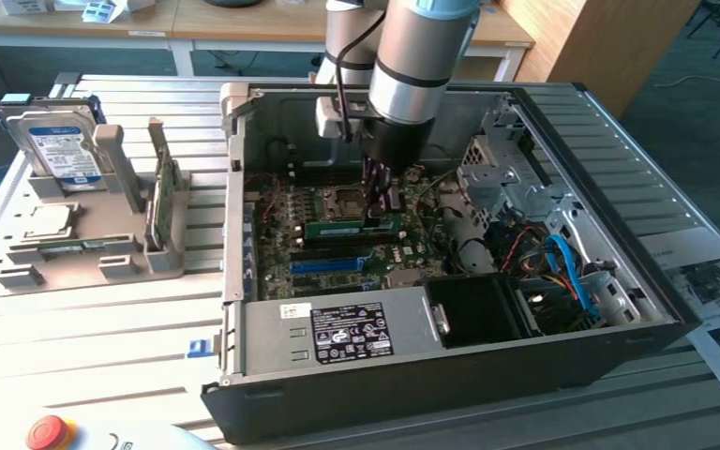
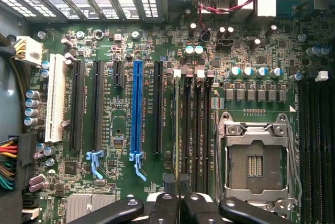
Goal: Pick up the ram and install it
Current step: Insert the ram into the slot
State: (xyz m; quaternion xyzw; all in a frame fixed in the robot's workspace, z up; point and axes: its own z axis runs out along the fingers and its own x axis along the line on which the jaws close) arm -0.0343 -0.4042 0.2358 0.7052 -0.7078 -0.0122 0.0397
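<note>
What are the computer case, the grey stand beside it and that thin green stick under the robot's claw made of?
The computer case seems to be sheet metal: dark paint outside, bare dull grey inside with stamped holes. The grey stand is matte and blocky, probably plastic, though the look leaves that open. The ram has the flat green look of circuit board, likely fibreglass laminate.

Matt green ram (image 1: 335, 226), bare grey metal case (image 1: 285, 112).

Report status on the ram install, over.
Status: fingers closed on ram. Ram down at the motherboard memory slots. Seating not confirmed. No obstruction seen at the slots.
</note>
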